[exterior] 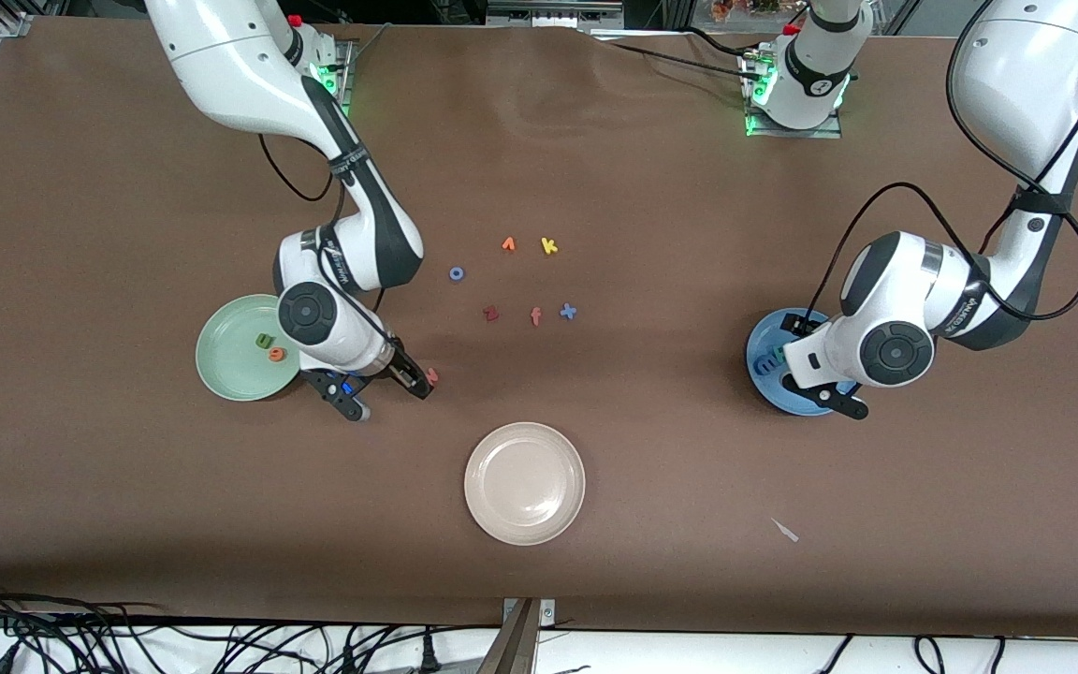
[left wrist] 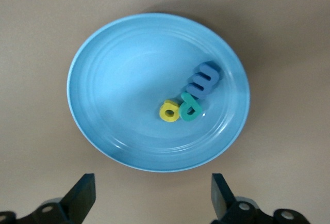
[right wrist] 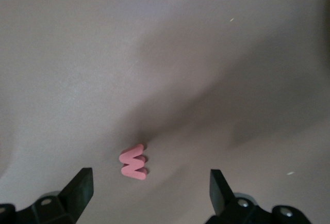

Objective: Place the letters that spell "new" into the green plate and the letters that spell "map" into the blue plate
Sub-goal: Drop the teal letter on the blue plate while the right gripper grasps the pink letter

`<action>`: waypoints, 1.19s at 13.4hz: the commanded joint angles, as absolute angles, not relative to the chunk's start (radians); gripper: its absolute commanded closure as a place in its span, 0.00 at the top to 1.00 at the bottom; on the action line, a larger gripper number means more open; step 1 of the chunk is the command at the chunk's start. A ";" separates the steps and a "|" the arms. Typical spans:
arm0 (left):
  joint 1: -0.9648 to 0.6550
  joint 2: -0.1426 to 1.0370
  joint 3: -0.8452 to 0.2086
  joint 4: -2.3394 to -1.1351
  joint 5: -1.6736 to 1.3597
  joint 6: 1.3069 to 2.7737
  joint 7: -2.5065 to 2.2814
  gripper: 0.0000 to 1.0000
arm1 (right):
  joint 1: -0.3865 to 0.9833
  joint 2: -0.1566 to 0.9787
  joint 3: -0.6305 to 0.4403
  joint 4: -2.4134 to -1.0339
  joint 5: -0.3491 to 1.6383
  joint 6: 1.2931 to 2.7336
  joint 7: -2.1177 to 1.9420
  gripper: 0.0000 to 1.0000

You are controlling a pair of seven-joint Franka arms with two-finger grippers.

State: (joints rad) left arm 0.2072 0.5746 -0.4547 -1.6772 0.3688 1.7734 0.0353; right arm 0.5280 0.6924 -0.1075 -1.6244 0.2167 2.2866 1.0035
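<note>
Left pincer [left wrist: 151,195] is hanging wide over the blue plate [left wrist: 113,79], with m [left wrist: 202,79], p [left wrist: 191,108] and a [left wrist: 169,111] lying inside. Right pincer [right wrist: 149,193] is gaping wide above w [right wrist: 133,162] on the worktop [right wrist: 165,53], beside the green plate [exterior: 225,370] holding n [exterior: 264,341] and e [exterior: 276,354].

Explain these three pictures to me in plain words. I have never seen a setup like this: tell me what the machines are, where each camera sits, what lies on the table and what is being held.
Two white robot arms stand at a brown table. The wide picture looks down from a high camera facing them; the other two come from cameras on each arm's wrist.

The left gripper hangs open over the blue plate, which holds a blue m, a teal p and a yellow a.

The right gripper is open above the salmon-red w, which lies on the table beside the green plate. That plate holds a green n and an orange e.

Neither gripper holds anything. Spare letters lie mid-table, and a beige plate sits nearer the high camera.
</note>
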 commanded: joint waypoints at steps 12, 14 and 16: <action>0.062 0.323 -0.314 -1.341 0.201 1.463 0.044 1.00 | 0.575 0.798 -0.115 -1.588 0.215 2.387 1.011 0.72; -0.026 0.229 -0.120 -1.364 0.038 1.486 0.041 1.00 | 0.575 0.802 -0.115 -1.586 0.216 2.399 1.011 0.61; -0.029 0.164 -0.072 -1.429 -0.034 1.523 0.038 1.00 | 0.575 0.805 -0.115 -1.585 0.219 2.399 1.012 0.42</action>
